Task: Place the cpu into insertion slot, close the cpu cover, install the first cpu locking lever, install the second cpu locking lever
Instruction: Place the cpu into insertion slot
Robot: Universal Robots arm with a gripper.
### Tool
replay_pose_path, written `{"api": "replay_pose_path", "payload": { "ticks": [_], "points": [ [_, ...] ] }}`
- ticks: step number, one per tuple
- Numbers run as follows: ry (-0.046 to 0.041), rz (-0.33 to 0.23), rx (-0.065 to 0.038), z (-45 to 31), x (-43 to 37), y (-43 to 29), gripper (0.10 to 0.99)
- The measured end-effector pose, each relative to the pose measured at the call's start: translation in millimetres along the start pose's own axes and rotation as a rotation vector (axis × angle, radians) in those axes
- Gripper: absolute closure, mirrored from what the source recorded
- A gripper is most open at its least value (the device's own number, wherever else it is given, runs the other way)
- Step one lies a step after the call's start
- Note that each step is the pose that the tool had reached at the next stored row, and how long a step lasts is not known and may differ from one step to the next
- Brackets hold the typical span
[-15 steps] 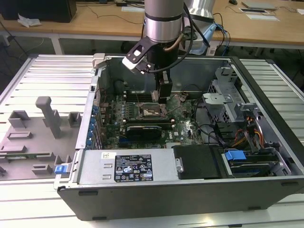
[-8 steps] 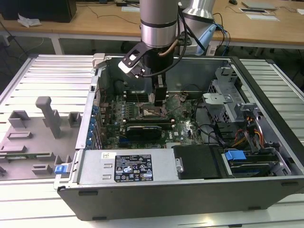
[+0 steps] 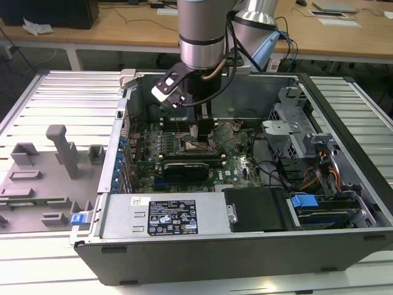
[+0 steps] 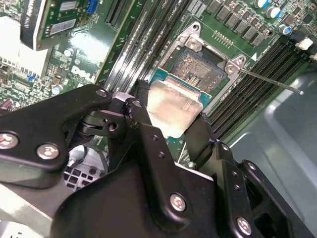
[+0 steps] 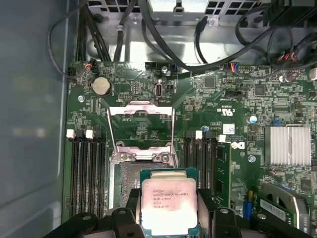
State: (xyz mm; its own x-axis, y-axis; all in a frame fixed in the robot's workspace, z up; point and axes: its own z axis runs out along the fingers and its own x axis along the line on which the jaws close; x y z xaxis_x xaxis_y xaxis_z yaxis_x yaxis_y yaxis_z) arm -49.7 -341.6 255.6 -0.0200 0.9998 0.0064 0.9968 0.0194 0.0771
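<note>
Cpu (image 5: 168, 208), faint print on its silvery top, sits pinched in the tool (image 4: 171, 119) over the insertion slot (image 4: 198, 69).

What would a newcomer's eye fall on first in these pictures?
The silvery cpu, clamped in the black tool, hangs just over the insertion slot. Beside the slot, the cpu cover lies flipped open. In the exterior view, all this sits inside an open computer case.
</note>
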Motion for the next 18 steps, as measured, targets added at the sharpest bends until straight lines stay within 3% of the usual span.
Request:
{"api": "replay_pose_path", "payload": {
  "ticks": [9, 18],
  "points": [
    [0.0005, -0.008, 0.000, 15.6, 9.2, -2.0, 0.545],
    [0.0003, -0.008, 0.000, 25.7, 16.4, -4.2, 0.545]
  ]
}}
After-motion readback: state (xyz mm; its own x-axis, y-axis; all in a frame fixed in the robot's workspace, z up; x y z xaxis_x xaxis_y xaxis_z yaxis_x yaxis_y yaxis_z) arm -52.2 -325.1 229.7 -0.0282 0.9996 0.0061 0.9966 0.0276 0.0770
